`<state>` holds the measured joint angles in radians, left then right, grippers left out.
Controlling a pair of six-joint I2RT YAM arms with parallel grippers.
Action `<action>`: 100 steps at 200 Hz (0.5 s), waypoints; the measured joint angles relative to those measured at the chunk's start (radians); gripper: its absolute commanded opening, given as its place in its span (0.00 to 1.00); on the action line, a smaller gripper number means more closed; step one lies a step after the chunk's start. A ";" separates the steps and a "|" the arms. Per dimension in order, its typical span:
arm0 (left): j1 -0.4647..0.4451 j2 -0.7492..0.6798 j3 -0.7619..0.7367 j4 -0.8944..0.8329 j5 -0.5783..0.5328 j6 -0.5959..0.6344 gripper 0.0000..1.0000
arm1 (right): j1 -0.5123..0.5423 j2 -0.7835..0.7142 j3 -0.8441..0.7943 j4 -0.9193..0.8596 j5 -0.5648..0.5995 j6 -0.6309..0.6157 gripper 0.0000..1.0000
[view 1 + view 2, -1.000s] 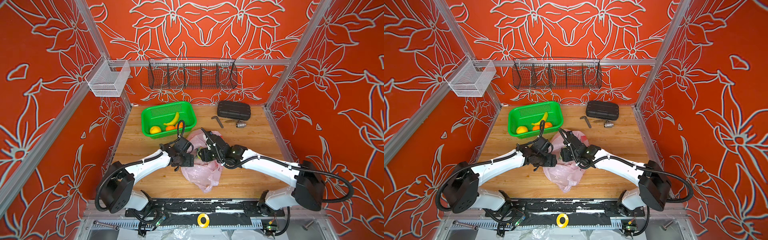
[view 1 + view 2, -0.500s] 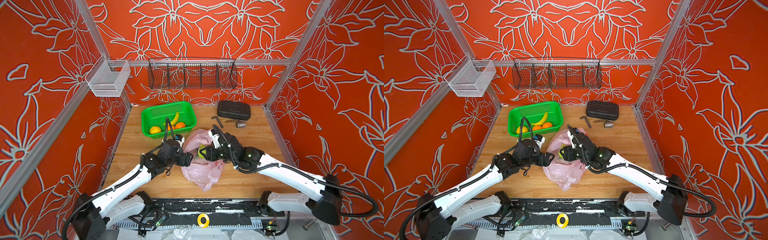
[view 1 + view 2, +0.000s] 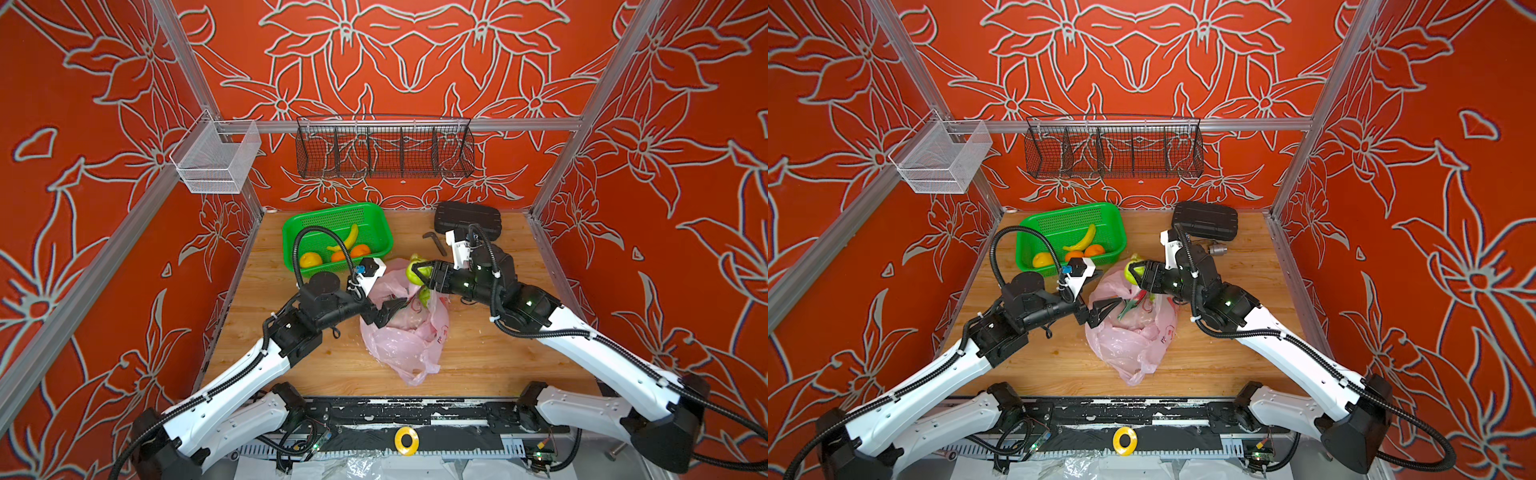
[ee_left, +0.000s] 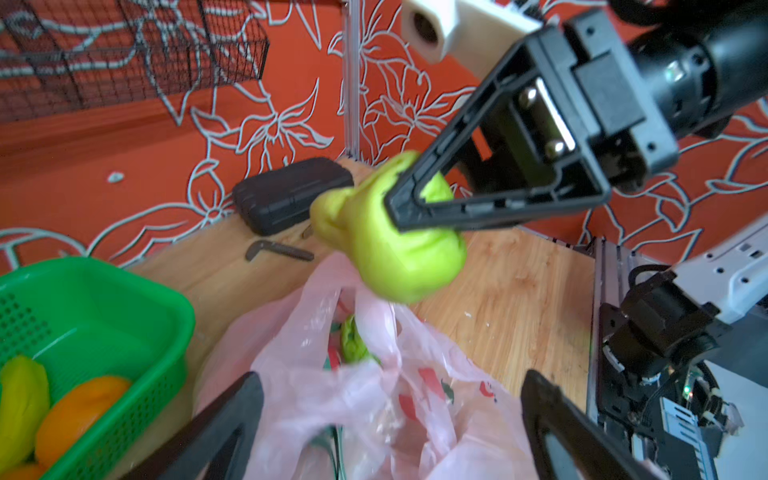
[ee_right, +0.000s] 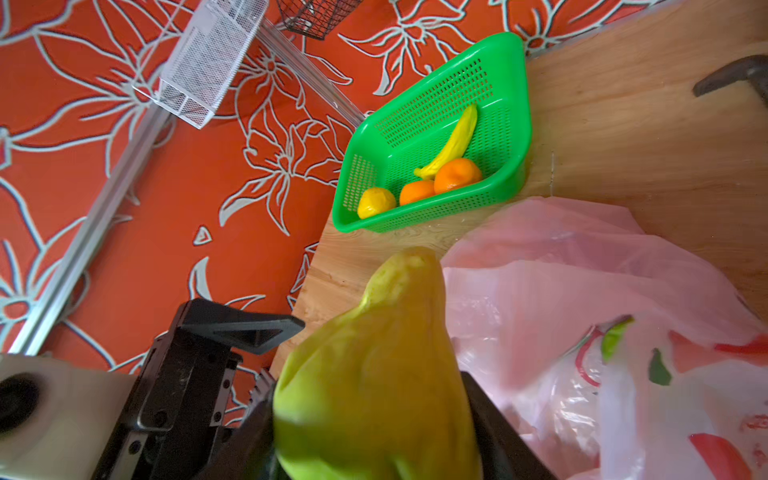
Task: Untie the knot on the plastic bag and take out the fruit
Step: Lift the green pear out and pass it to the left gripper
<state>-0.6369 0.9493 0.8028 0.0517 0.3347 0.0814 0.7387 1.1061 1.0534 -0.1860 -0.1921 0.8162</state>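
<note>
Basket [image 3: 332, 216] with banana [image 3: 351, 237], two oranges [image 3: 360, 250], lemon [image 3: 311, 259]; bag [image 3: 399, 345] with perhaps dragon fruit [image 4: 353, 344].

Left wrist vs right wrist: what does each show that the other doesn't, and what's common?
Left wrist only: the black case by the back wall, the right gripper seen from outside, shut on the green fruit, and both fingers of the open left gripper.
Right wrist only: the white mesh bin on the frame, and the whole green basket with banana, two oranges and a yellow fruit.
Both: the held green fruit, the pink plastic bag, part of the basket, the wooden table.
</note>
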 measured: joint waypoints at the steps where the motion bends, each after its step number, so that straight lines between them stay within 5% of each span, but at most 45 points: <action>1: 0.000 0.003 0.003 0.001 0.002 0.001 0.97 | 0.000 -0.001 0.000 0.003 0.000 0.002 0.60; 68: -0.007 0.185 0.156 0.099 0.069 0.008 0.96 | 0.000 -0.039 0.000 0.101 -0.063 0.058 0.59; 100: -0.006 0.218 0.191 0.122 0.098 -0.003 0.88 | -0.001 -0.054 0.000 0.117 -0.065 0.066 0.59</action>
<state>-0.6430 1.1675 0.9936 0.1734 0.4328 0.0784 0.7376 1.0519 1.0531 -0.0692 -0.2569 0.8822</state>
